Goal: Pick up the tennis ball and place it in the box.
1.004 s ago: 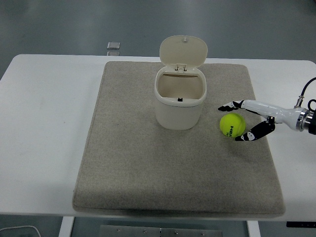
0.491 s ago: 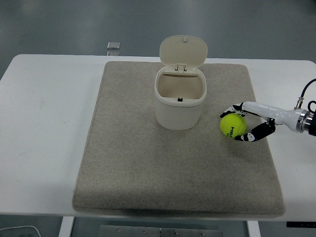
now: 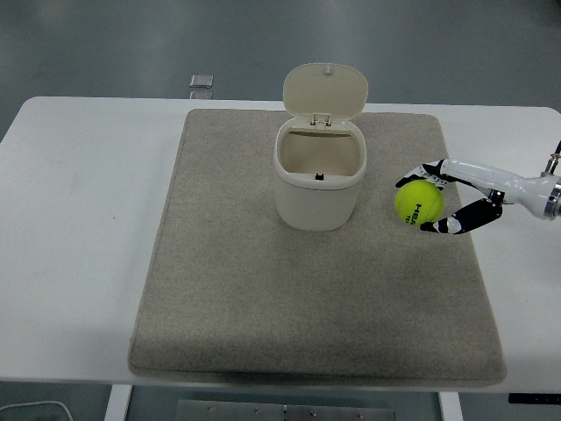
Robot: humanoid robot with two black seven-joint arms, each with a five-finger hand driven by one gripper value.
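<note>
A yellow-green tennis ball (image 3: 418, 202) is held in my right hand (image 3: 438, 197), just right of the box and a little above the grey mat (image 3: 228, 298). The fingers (image 3: 422, 173) curl over the ball's top and the thumb (image 3: 456, 222) wraps under its right side. The box (image 3: 320, 184) is a cream bin with its hinged lid (image 3: 325, 91) standing open at the back; its inside looks empty. My right arm (image 3: 517, 189) comes in from the right edge. My left arm is out of view.
The mat covers most of the white table (image 3: 79, 219). A small grey square object (image 3: 202, 82) lies beyond the table's far edge, at upper left.
My right hand has closed its fingers around the ball and raised it slightly off the mat, shifting a little up and to the right.
</note>
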